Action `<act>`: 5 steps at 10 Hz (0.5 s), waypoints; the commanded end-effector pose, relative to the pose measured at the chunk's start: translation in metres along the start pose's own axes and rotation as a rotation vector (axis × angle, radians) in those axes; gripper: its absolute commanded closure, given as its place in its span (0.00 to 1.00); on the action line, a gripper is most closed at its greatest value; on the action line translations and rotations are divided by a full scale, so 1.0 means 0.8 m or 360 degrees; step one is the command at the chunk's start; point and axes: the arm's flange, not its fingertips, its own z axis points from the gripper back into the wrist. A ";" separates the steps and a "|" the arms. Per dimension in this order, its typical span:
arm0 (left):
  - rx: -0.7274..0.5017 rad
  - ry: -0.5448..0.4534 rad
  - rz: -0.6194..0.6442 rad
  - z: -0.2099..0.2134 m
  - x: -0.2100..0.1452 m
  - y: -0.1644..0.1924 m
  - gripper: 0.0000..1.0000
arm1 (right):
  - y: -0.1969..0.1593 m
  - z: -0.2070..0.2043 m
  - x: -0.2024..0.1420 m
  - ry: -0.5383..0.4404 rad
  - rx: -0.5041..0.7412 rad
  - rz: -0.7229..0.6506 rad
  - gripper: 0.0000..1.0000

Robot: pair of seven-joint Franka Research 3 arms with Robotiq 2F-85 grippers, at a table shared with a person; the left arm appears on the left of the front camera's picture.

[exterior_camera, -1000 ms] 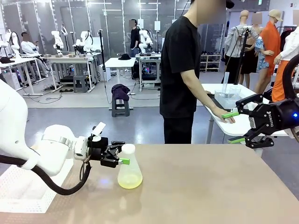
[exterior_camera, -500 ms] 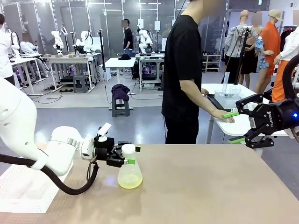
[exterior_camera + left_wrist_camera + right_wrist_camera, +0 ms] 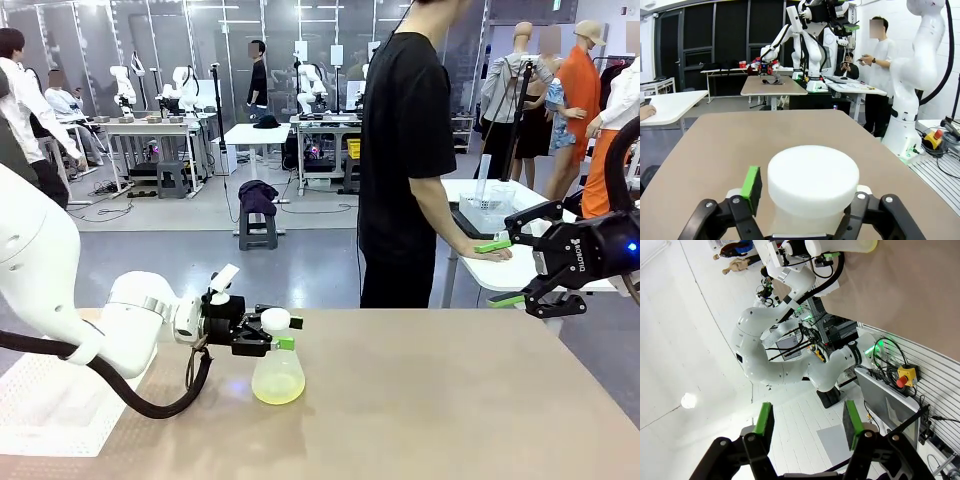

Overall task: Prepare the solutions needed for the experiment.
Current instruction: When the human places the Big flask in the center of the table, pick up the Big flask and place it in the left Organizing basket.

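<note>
A frosted conical flask [image 3: 278,368] with a white cap [image 3: 275,319] stands on the tan table [image 3: 450,400], left of the middle. The solutions [image 3: 278,389] form a shallow pale yellow-green layer in its base. My left gripper [image 3: 272,333] reaches in level from the left, its jaws on either side of the flask's neck just under the cap. In the left wrist view the cap [image 3: 812,180] sits between the fingers, and a slim gap shows beside the green pad [image 3: 751,182]. My right gripper [image 3: 510,272] hangs open and empty above the table's right edge.
A person [image 3: 405,150] stands beyond the far edge, one hand resting on a white side table [image 3: 500,268]. A white perforated basket [image 3: 45,410] lies at the near left. The right wrist view catches the flask [image 3: 860,244] and the left arm far off.
My left gripper has moved right up to the flask's neck and its jaws have narrowed around it. The right arm has stayed still. The person has shifted slightly right.
</note>
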 end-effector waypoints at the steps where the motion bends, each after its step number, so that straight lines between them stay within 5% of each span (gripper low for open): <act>1: 0.0000 -0.0017 0.0037 0.002 0.005 0.002 0.35 | 0.001 0.001 -0.001 0.0002 0.0006 0.0008 0.30; 2: 0.0007 -0.0009 0.0036 0.005 0.007 -0.001 0.70 | 0.001 0.001 -0.001 0.0002 0.0006 0.0008 0.30; 3: 0.0011 -0.0003 0.0043 0.008 0.007 -0.003 0.54 | 0.001 0.001 -0.001 0.0002 0.0006 0.0008 0.30; 4: 0.0015 -0.0002 0.0044 0.010 0.009 -0.004 0.89 | 0.001 0.001 -0.001 0.0002 0.0006 0.0008 0.30; 5: 0.0015 -0.0001 0.0043 0.013 0.010 -0.005 0.73 | 0.001 0.001 -0.001 0.0002 0.0006 0.0008 0.30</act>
